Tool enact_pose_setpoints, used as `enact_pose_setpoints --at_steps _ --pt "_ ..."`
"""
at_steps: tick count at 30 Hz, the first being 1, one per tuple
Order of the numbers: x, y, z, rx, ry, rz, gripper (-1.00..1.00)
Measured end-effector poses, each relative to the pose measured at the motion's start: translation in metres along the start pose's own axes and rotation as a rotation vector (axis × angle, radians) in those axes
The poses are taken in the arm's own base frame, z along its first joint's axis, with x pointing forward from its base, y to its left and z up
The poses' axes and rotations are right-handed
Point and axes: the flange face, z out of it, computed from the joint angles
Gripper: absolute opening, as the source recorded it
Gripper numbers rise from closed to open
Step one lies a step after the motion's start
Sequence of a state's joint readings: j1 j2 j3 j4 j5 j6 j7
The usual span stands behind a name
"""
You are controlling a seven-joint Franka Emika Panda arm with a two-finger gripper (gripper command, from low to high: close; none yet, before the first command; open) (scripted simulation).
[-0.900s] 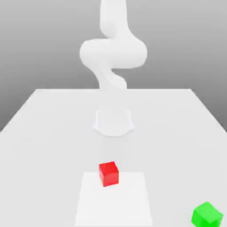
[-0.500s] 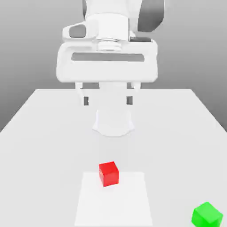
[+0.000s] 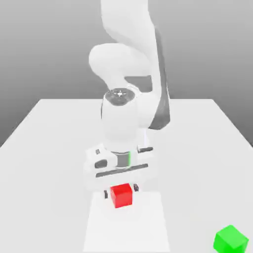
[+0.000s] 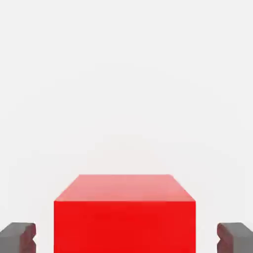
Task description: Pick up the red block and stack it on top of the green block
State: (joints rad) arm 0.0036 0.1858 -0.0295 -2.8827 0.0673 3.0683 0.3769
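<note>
Low on the tabletop (image 3: 44, 188), by the far edge of a pale square patch (image 3: 127, 227): red block (image 3: 121, 196), small plain cube, bright and matte, its faces differing slightly in shade, set a little askew to the patch. Hand (image 3: 121, 191) down around it, fingers spread, one to each side, a gap between block and each fingertip. Green block (image 3: 231, 240), similar plain cube, vivid green with paler top, near the corner at the exterior view's right, well apart.

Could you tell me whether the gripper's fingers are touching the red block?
Apart: the hand view shows pale gaps between both fingers and the red block.
</note>
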Motion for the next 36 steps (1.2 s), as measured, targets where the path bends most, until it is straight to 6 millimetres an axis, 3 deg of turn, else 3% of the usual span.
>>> enact_pose_setpoints --at_steps 5,13,15,24,27,31,35,36 --pt "0.0 0.0 -0.001 0.0 -0.001 0.0 -1.0" --pt "0.002 -0.003 -0.06 0.0 -0.001 0.003 -1.0" --pt "0.01 -0.025 -0.068 -0.004 0.001 0.016 -1.0" --pt "0.038 -0.162 -0.088 -0.009 0.01 0.132 -1.0" --pt "0.037 -0.21 -0.094 -0.006 0.008 0.181 -1.0" --pt "0.022 -0.278 -0.101 0.0 0.001 0.236 -1.0" --pt "0.018 -0.295 -0.054 0.002 -0.001 0.249 -1.0" --pt "0.017 -0.296 -0.043 0.002 -0.001 0.249 1.0"
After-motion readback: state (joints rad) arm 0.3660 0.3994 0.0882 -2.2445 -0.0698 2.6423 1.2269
